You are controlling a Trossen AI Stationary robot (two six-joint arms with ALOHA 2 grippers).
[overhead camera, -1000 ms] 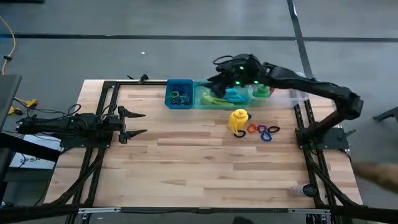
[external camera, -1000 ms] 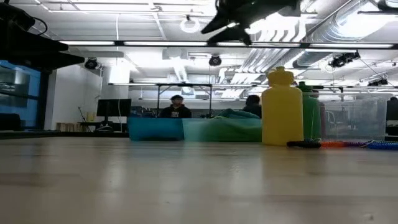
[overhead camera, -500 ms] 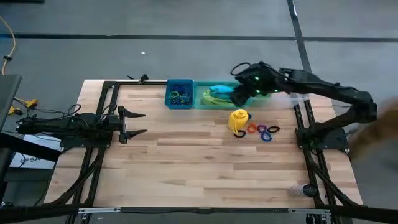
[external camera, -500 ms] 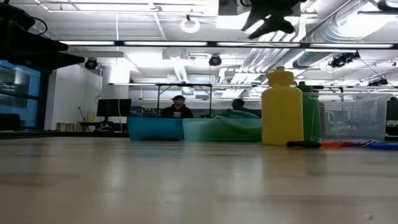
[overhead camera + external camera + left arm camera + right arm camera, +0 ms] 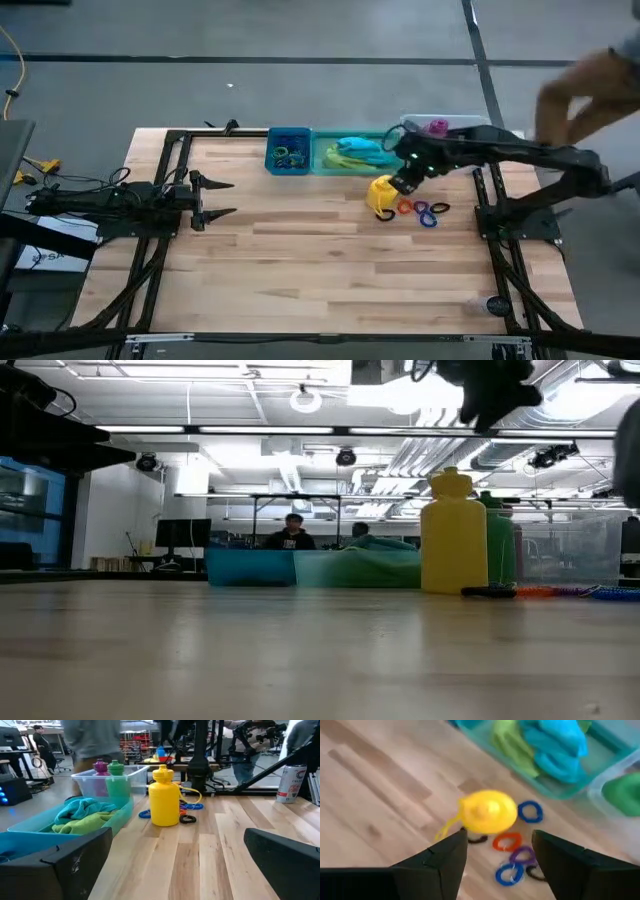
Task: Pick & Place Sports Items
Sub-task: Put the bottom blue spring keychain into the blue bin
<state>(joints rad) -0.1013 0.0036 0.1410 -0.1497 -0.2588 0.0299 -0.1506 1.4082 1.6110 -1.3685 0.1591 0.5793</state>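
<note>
A yellow bottle (image 5: 383, 193) stands upright on its base on the table, with several coloured rings (image 5: 421, 210) lying flat beside it; both also show in the right wrist view, the bottle (image 5: 487, 811) and the rings (image 5: 512, 850). A teal cloth (image 5: 362, 148) and a lime-green cloth (image 5: 340, 158) lie in the green bin (image 5: 322, 166). A purple bottle (image 5: 437, 127) and a green bottle (image 5: 116, 779) stand in the clear bin (image 5: 470, 125). My right gripper (image 5: 405, 181) hovers open above the yellow bottle, touching nothing. My left gripper (image 5: 218, 197) waits open at the table's left.
A blue bin (image 5: 288, 150) with small rings stands left of the green bin at the far edge. A person's legs show beyond the table's far right. A drink can (image 5: 496, 305) stands near the front right. Bare wood lies across the table's middle and near side.
My right gripper has swung from above the green bin toward the table's right and near edge, and now hangs over the yellow bottle. A person's legs have moved toward the far right. The bottles, cloths and rings have stayed in place.
</note>
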